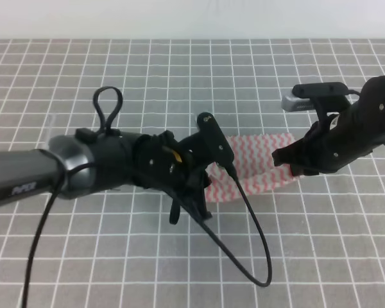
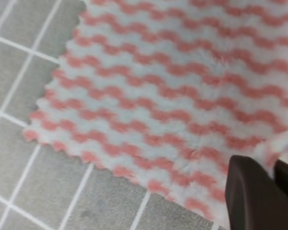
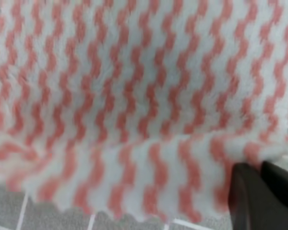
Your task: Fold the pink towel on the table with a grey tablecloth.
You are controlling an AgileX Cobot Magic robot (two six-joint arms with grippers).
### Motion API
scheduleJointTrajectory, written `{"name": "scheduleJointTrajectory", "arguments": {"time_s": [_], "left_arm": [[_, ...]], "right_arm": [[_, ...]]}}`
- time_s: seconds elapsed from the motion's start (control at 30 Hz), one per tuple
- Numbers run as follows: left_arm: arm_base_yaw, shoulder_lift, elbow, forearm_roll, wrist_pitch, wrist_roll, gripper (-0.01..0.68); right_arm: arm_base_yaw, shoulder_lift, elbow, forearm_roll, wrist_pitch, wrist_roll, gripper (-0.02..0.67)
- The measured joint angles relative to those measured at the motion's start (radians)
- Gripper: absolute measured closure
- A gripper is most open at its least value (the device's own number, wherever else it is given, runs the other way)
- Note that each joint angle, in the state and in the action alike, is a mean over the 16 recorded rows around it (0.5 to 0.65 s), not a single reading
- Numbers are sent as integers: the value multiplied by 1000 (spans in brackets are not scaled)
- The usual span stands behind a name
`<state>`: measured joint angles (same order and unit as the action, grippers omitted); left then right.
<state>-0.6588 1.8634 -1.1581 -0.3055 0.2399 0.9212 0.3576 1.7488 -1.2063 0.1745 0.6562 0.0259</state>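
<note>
Both grippers, left gripper [image 2: 269, 184] and right gripper [image 3: 261, 189], are pinching the pink towel [image 1: 260, 163]'s near corners; I'd judge lifting them evenly is keeping the fold square.

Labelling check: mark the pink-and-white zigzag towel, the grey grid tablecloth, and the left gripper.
pink-and-white zigzag towel [image 1: 263, 160]: exterior high view, bare striped middle between the arms.
grey grid tablecloth [image 1: 179, 70]: exterior high view, open far area.
left gripper [image 2: 271, 179]: left wrist view, dark fingertips at the towel's corner.
</note>
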Motion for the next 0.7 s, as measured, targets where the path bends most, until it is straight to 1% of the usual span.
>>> {"name": "scheduleJointTrajectory", "arguments": {"time_s": [0.47, 0.7], "left_arm": [[3, 64, -81, 6, 9, 2, 675], [17, 81, -116, 5, 14, -4, 675]], "right_arm": [[0, 24, 0, -14, -52, 0, 664], [0, 34, 0, -22, -79, 0, 664]]}}
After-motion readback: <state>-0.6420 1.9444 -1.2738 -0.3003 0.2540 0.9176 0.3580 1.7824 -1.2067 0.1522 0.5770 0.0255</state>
